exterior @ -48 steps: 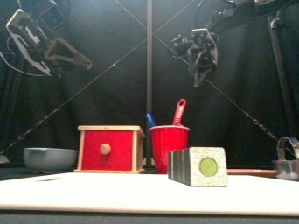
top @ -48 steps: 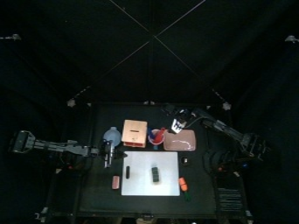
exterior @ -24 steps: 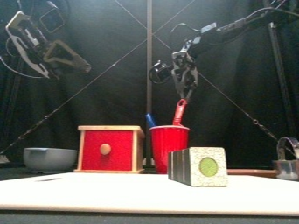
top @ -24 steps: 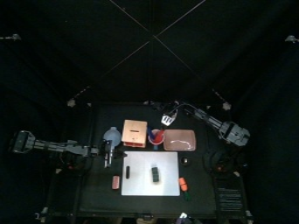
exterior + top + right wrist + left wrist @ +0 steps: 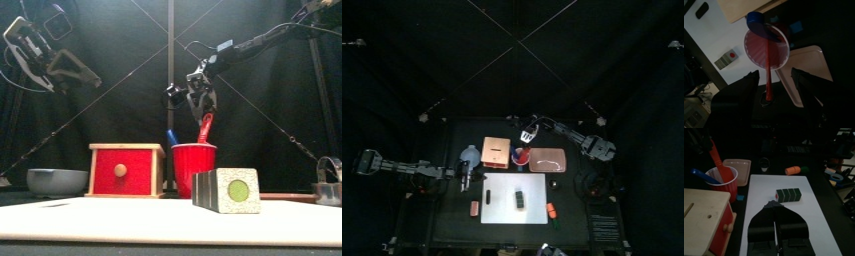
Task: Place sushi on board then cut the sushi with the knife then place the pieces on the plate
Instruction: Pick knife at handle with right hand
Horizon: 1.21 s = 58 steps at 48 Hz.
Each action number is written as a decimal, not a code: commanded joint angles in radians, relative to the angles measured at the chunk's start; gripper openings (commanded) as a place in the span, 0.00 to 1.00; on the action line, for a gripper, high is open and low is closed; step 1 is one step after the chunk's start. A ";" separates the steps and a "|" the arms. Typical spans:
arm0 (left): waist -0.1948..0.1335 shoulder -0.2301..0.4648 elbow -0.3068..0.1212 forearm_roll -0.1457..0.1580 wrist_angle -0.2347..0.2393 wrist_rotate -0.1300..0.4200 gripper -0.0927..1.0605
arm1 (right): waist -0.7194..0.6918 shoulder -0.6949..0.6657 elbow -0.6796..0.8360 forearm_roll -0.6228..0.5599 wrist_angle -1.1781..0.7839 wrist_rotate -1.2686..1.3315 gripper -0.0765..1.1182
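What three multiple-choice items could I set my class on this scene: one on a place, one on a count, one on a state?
1. Where is the sushi roll? A pink tray; B white cutting board; C bowl.
2. How many knives stand in the red cup? A one; B two; C three.
3. The right claw is: A shut on the roll; B resting on the table; C open above the cup.
Key: B, the roll lies on the board; B, a blue knife and a red knife rise from the cup; C, its jaws stand apart on either side of the red knife's handle.
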 commanded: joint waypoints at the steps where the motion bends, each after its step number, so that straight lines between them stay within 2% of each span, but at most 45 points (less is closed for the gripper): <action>1: 0.000 0.000 -0.011 -0.002 -0.008 0.002 0.06 | 0.003 -0.020 0.006 -0.002 0.002 -0.002 0.79; 34: 0.002 0.000 -0.003 -0.002 -0.008 0.000 0.06 | 0.043 -0.005 0.043 0.000 0.002 0.000 0.78; 38: 0.002 0.000 -0.003 -0.002 -0.009 0.000 0.06 | 0.043 0.000 0.044 -0.002 0.000 0.000 0.75; 58: 0.002 0.000 0.002 -0.002 -0.006 0.000 0.06 | 0.040 0.002 0.040 0.005 0.011 0.008 0.47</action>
